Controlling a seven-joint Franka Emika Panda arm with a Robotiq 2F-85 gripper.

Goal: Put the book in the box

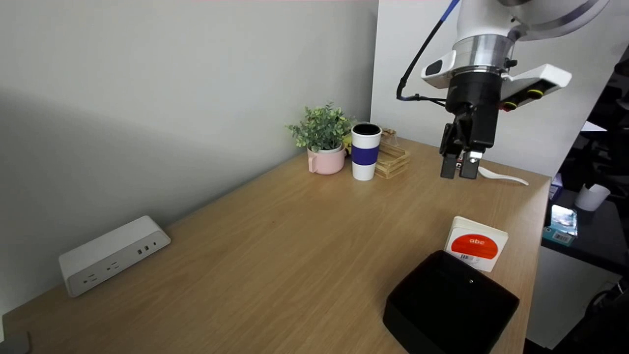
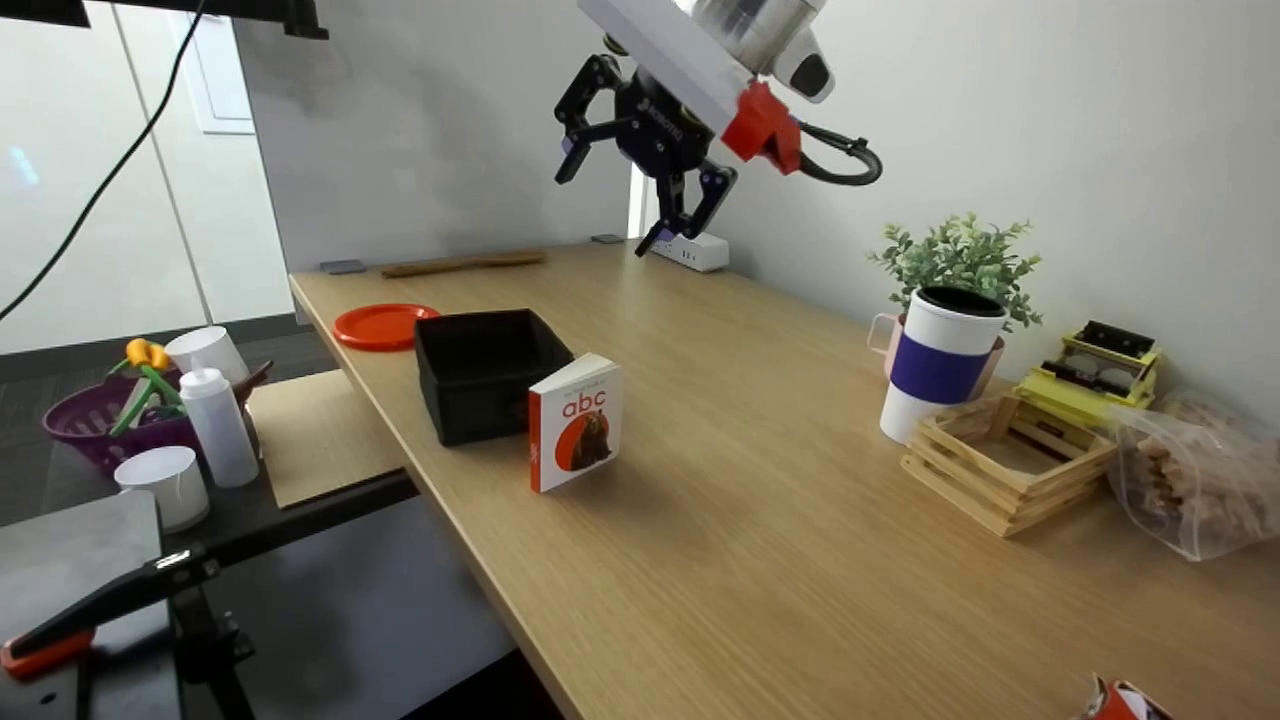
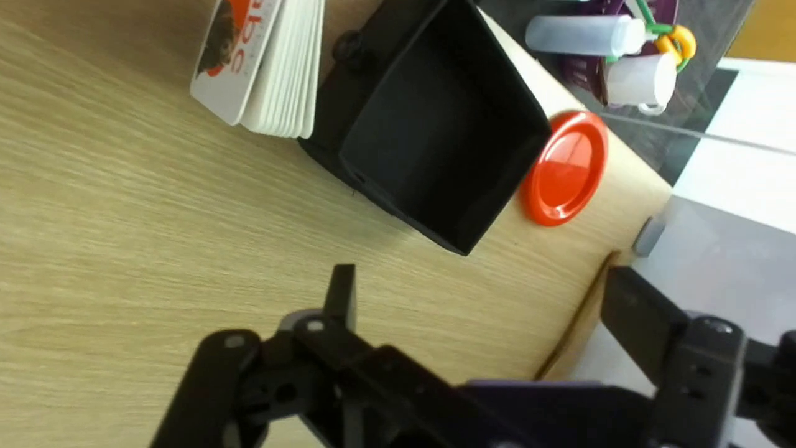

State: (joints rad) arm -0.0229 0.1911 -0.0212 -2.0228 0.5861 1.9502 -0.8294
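Spread wide and holding nothing, the gripper (image 2: 606,212) hangs high above a wooden desk (image 2: 780,500). Near the desk's edge sits a low black box (image 2: 470,410), its open top facing up and nothing to be made out in its dark interior. A red plate (image 2: 380,327), no part of the assignment, lies just beyond the box in an exterior view. On the near side of the box in that view, the white book (image 2: 577,425) marked "abc" stands upright on the desk, its pages slightly fanned in the wrist view; whether book and box touch cannot be told. By all appearances, the job is at its outset: the box sits open and ready, but the book is neither gripped nor inside. Left to do, it seems, are the approach, grasp, lift over the rim, lowering and release.
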